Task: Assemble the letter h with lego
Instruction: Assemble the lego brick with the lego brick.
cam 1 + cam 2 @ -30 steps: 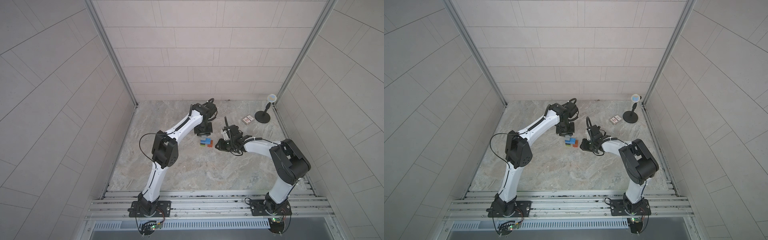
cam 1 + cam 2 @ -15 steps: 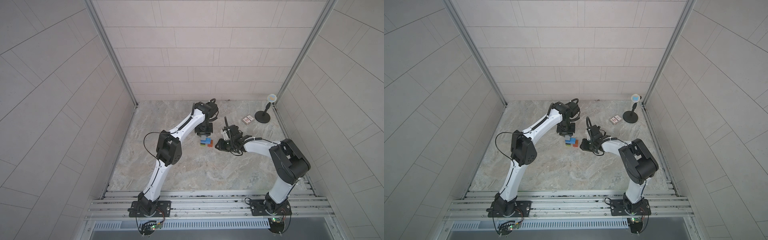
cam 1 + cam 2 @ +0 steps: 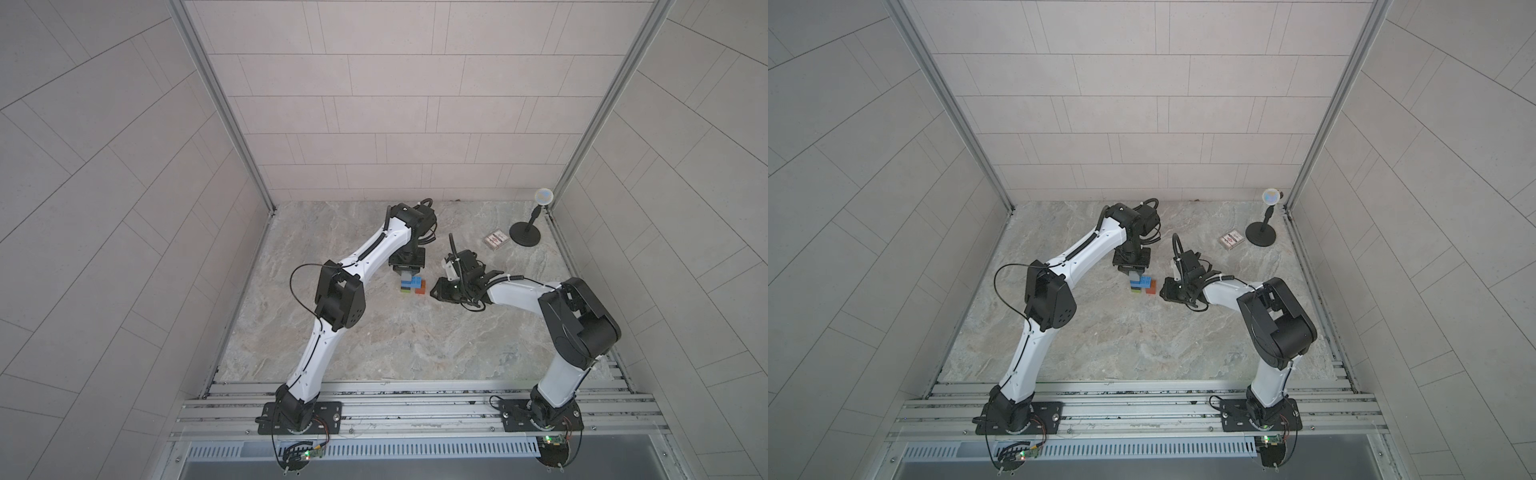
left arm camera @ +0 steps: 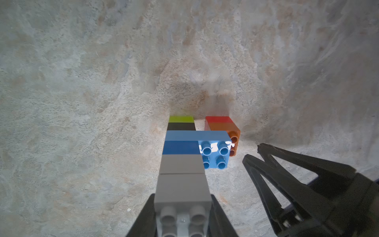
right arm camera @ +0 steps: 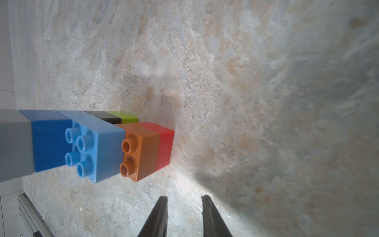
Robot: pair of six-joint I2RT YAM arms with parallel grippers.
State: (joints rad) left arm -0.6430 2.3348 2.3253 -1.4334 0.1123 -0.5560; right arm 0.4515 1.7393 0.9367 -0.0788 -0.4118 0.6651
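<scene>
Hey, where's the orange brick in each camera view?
Top view: orange brick near centre, on the red brick.
Top view: near centre too, on red.
Left wrist: between red brick and light blue brick.
Right wrist: same, two studs showing.
Shared landmark: the light blue brick, touching it.

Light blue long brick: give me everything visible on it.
The light blue brick is glossy plastic and longer than its neighbours. It lies level, stacked between the dark blue brick above and the black brick below. Its free end overhangs sideways with four studs bare, and appears to sit on part of the orange brick.
</scene>
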